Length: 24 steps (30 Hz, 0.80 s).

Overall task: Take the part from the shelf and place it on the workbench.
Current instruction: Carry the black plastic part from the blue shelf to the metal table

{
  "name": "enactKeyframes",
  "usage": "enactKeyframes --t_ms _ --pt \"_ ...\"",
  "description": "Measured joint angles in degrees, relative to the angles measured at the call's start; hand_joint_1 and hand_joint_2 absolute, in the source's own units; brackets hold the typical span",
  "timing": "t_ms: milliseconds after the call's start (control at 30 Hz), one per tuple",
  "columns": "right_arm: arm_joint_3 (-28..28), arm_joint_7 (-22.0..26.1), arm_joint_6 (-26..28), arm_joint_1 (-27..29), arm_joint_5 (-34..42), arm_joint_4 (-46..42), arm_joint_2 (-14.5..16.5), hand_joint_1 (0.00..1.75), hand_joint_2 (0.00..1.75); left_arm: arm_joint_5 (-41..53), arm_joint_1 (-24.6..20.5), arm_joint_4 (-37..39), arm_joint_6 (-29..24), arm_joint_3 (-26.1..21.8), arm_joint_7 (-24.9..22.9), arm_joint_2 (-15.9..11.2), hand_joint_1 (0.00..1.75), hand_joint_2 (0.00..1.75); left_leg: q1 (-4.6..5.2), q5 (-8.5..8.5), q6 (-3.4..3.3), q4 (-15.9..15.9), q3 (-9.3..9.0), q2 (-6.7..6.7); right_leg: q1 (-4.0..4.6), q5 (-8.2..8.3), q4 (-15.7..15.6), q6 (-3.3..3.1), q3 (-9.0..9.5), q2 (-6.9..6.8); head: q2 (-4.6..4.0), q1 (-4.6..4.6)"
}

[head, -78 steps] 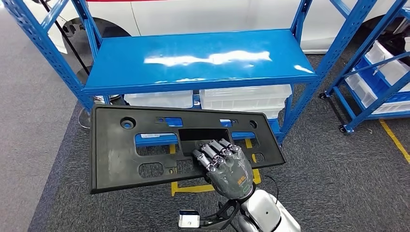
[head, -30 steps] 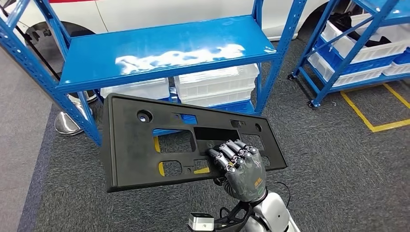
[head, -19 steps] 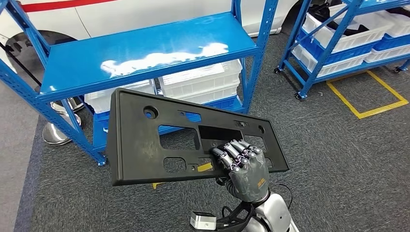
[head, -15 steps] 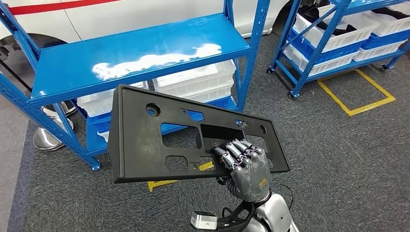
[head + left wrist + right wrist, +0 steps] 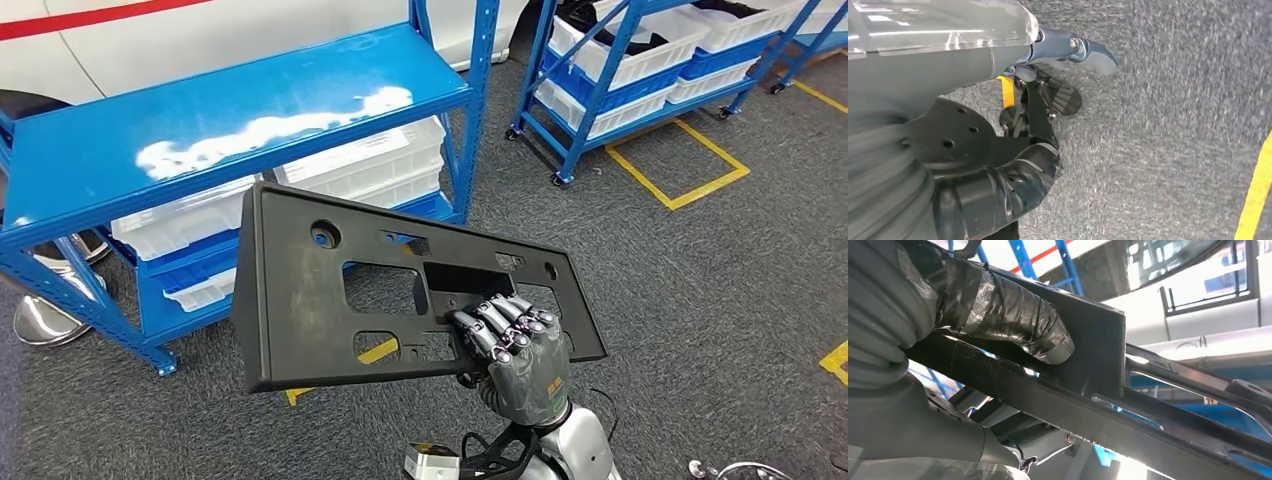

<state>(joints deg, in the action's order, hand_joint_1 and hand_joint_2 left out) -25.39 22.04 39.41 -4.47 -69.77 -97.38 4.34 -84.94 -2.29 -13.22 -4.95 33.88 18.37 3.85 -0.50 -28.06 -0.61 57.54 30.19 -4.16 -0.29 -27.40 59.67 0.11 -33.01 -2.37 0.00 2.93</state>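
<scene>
The right robot hand [image 5: 520, 350] grips the part [image 5: 330, 300] by the rim of its middle cutout, fingers over the top face and thumb [image 5: 1013, 315] pressed beneath. The part hangs mid-frame in the head view, tilted, clear of the shelf [image 5: 200, 130] at upper left. The left robot hand [image 5: 1048, 100] hangs over carpet; whether it is spread I cannot tell. The long end overhangs the grip, so carry slowly and level to the counter, keeping the pinch firm.

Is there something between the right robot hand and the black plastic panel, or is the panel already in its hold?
Nothing visible stands between them: the right robot hand already grips the flat black plastic panel with cut-outs at its near edge, its fingers over the top. The workbench is not seen, so that path cannot be judged.
</scene>
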Motion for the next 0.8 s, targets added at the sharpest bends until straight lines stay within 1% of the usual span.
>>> enactKeyframes --t_ms 33,100,133,167,200,233,267,300,333,367,400,433,467,500,533,567,600,633,667,700,733,767,800 --pt "0.4 0.4 0.0 0.3 0.2 -0.2 0.0 1.75 1.75 0.0 -0.1 0.0 0.1 0.0 0.0 0.1 0.0 1.75 0.14 -0.05 0.26 0.0 -0.03 -0.31 0.21 -0.2 -0.3 -0.28 0.01 -0.01 0.0 -0.01" --pt "1.4 1.2 0.0 1.2 0.5 -0.8 0.1 1.75 1.75 0.0 -0.2 0.0 0.3 0.0 -0.1 0.2 0.0 1.75 0.1 -0.26 0.85 0.1 -0.15 -0.75 0.1 0.09 -0.6 -0.83 -0.09 0.95 0.0 -0.02" --pt "2.0 1.6 0.0 1.6 0.7 -1.1 0.2 1.75 1.75 0.0 -0.2 0.0 0.4 0.0 -0.2 0.3 0.0 1.75 0.02 -0.84 1.14 0.6 -0.02 -0.26 -0.05 0.25 -0.8 -1.18 -0.07 1.36 0.0 -0.01" --pt "2.5 2.2 0.0 2.0 1.0 -1.5 0.3 1.75 1.75 0.0 -0.2 0.0 0.6 0.0 -0.3 0.4 0.0 1.75 -0.09 -2.03 1.4 2.0 0.53 0.63 -0.22 0.45 -1.0 -1.56 -0.08 1.76 0.0 -0.02" --pt "3.2 2.9 0.0 2.4 1.3 -1.8 0.4 1.75 1.75 0.0 -0.2 0.0 0.7 0.0 -0.4 0.4 0.0 1.75 -0.19 -3.79 1.59 4.7 1.64 1.78 -0.34 0.62 -1.1 -1.86 -0.11 2.16 0.0 -0.04" --pt "3.9 3.7 0.0 2.9 1.6 -2.1 0.5 1.75 1.75 0.0 -0.2 0.0 0.9 0.0 -0.6 0.5 0.0 1.75 -0.21 -5.82 1.72 8.3 3.22 2.81 -0.33 0.71 -1.1 -2.06 -0.22 2.59 0.0 -0.04" --pt "4.6 4.5 0.0 3.4 2.0 -2.3 0.7 1.75 1.75 0.0 -0.2 0.0 1.1 0.0 -0.7 0.6 0.0 1.75 -0.23 -7.56 1.81 12.2 4.98 3.34 -0.29 0.76 -1.1 -2.18 -0.32 3.07 0.0 -0.05" --pt "5.4 5.3 0.0 4.0 2.3 -2.4 0.8 1.75 1.75 0.0 -0.1 0.0 1.2 0.0 -0.8 0.7 0.0 1.75 -0.23 -8.47 1.86 15.3 6.38 3.56 -0.25 0.8 -1.0 -2.22 -0.39 3.61 0.0 -0.05" --pt "6.1 6.0 0.0 4.5 2.6 -2.5 0.8 1.75 1.75 0.0 -0.1 0.0 1.3 0.0 -0.8 0.9 0.0 1.75 -0.23 -8.28 1.85 16.5 6.98 3.64 -0.22 0.8 -1.0 -2.23 -0.42 4.18 0.0 -0.05" --pt "6.8 6.7 0.0 4.9 3.0 -2.5 0.9 1.75 1.75 0.0 -0.1 0.0 1.5 0.0 -0.8 1.0 0.0 1.75 -0.24 -6.94 1.79 15.5 6.54 3.69 -0.21 0.8 -0.9 -2.22 -0.41 4.78 0.0 -0.05" --pt "7.5 7.5 0.0 5.3 3.4 -2.5 1.0 1.75 1.75 0.0 -0.2 0.0 1.6 0.0 -0.9 1.1 0.0 1.75 -0.26 -4.84 1.68 12.4 5.18 3.94 -0.21 0.79 -0.8 -2.18 -0.37 5.39 0.0 -0.05" --pt "8.2 8.2 0.0 5.6 3.7 -2.6 1.1 1.75 1.75 0.0 -0.2 0.0 1.7 0.0 -1.0 1.3 0.0 1.75 -0.3 -2.81 1.47 8.4 3.4 4.71 -0.22 0.76 -0.7 -2.08 -0.37 5.97 0.0 -0.05" --pt "8.8 8.8 0.0 5.8 4.0 -2.7 1.2 1.75 1.75 0.0 -0.2 0.0 1.8 0.0 -1.0 1.4 0.0 1.75 -0.35 -1.38 1.27 4.6 1.75 5.57 -0.14 0.73 -0.4 -1.87 -0.48 6.55 0.0 -0.04" --pt "9.4 9.3 0.0 6.0 4.3 -2.8 1.4 1.75 1.75 0.0 -0.3 0.0 1.9 0.0 -1.1 1.5 0.0 1.75 -0.35 -0.66 1.06 2.1 0.67 6.3 -0.11 0.78 -0.3 -1.55 -0.68 7.04 0.0 -0.04" --pt "10.0 9.8 0.0 6.2 4.5 -2.9 1.5 1.75 1.75 0.0 -0.4 0.0 2.1 0.1 -1.4 1.6 0.0 1.75 -0.29 -0.58 0.85 0.9 0.18 6.76 -0.11 0.88 -0.2 -1.17 -0.93 7.48 0.0 -0.04" --pt "10.6 10.3 0.0 6.5 4.8 -3.0 1.6 1.75 1.75 0.0 -0.6 0.0 2.2 0.1 -1.8 1.8 0.0 1.75 -0.19 -0.62 0.66 0.6 0.09 6.63 -0.14 1.05 -0.2 -0.76 -1.15 7.88 0.0 -0.04" --pt "11.2 10.9 0.0 6.9 5.1 -3.2 1.6 1.75 1.75 -0.1 -0.8 0.0 2.5 0.1 -2.5 2.2 0.0 1.75 -0.2 -0.45 0.32 0.5 0.1 6.25 -0.22 1.14 -0.3 -0.4 -1.29 8.02 0.0 -0.04" --pt "11.9 11.4 0.1 7.3 5.4 -3.4 1.6 1.75 1.75 -0.2 -0.8 0.0 2.7 0.1 -3.3 2.6 0.0 1.75 -0.25 -0.22 -0.08 0.2 0.05 5.83 -0.24 0.92 0.0 -0.12 -1.45 7.4 0.0 -0.03" --pt "12.6 11.9 0.1 7.6 5.8 -3.6 1.7 1.75 1.75 -0.3 -0.9 0.0 3.0 0.1 -4.0 3.2 0.0 1.75 -0.32 0.01 -0.51 -0.1 0.02 5.33 -0.22 0.11 1.1 0.14 -1.93 6.28 0.0 0.0" --pt "13.2 12.4 0.1 7.8 6.1 -3.8 1.7 1.75 1.75 -0.3 -0.8 0.0 3.1 0.1 -4.6 3.7 0.0 1.75 -0.39 0.2 -0.88 -0.3 0.0 4.77 -0.16 -1.33 3.2 0.36 -2.88 4.96 0.0 0.04" --pt "13.8 12.7 0.1 7.9 6.3 -3.9 1.7 1.75 1.75 -0.3 -0.8 0.0 3.2 0.1 -4.8 4.1 0.0 1.75 -0.34 0.25 -1.07 -0.3 0.04 4.18 -0.19 -3.21 6.4 0.56 -4.34 3.72 0.0 0.06" --pt "14.2 13.0 0.1 8.0 6.4 -3.9 1.8 1.75 1.75 -0.3 -0.7 0.0 3.3 0.1 -4.9 4.4 0.0 1.75 -0.3 0.24 -1.2 -0.3 0.11 3.56 -0.26 -5.11 10.2 0.76 -6.06 3.16 0.0 0.08" --pt "14.5 13.2 0.1 8.1 6.5 -3.9 1.8 1.75 1.75 -0.3 -0.7 0.0 3.3 0.1 -4.9 4.5 0.0 1.75 -0.27 0.21 -1.23 -0.3 0.16 2.94 -0.39 -6.37 13.5 0.94 -7.51 3.0 0.0 0.08"
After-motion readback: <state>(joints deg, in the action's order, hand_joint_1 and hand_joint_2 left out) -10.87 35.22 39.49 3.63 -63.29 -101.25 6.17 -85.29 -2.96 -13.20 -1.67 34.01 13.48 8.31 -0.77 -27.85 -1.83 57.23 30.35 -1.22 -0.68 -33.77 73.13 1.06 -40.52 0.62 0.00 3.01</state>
